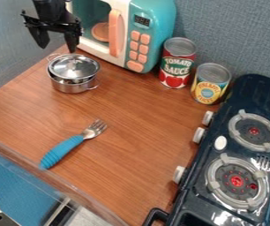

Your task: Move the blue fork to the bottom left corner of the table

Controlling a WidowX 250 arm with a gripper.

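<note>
gripper [58, 50] is up at the top left by the lidded steel pot [73, 84], fingers parted, nothing between them, so released. Fork not picked yet, step in hand should be the approach and grasp

To do it well: clear the pot and its lid [73, 66] first, then drop over the blue fork [62, 151]. Turn the fingers so they close across the handle, not along it. Grab near mid-length for balance, go low since it lies flat, but don't press into the wood. Lift a little, shift toward the bottom left corner, lower before release. Handle end is already near the edge strip, so overshoot could tip it off

Fork looks: chunky blue ribbed handle, shiny metal head. Lies diagonally on the wooden table [134, 132], lower left of view, tines to upper right, well apart from the stove [187, 198]
</note>
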